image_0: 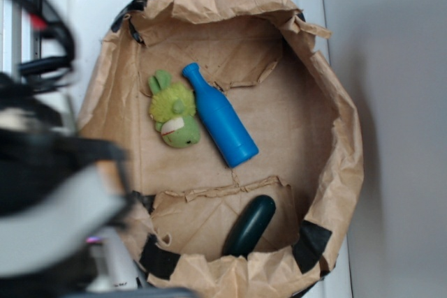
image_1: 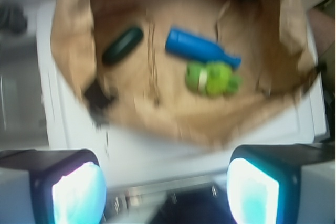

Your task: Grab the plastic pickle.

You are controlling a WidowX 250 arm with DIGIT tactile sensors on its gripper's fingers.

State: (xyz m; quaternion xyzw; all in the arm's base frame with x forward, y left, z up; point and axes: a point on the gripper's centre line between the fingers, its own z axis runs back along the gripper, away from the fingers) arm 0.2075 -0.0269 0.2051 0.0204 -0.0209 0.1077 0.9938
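Two fingers (image_1: 79, 192) of the gripper (image_1: 165, 192) stand wide apart at the bottom of the wrist view, holding nothing, outside the near rim of the paper bag (image_0: 342, 137).

The plastic pickle (image_0: 250, 225) lies on the bag's floor against one wall, by a taped corner, tilted, well apart from the blue bottle (image_0: 220, 116) and the green plush toy (image_0: 174, 113), which touch mid-floor.

Judged smooth, glossy, rigid and light, so likely slippery; take hold across its narrow middle.

The exterior view shows the pickle partly tucked under the crumpled rim. The blurred wrist view alone shows its whole length and the finger spread.
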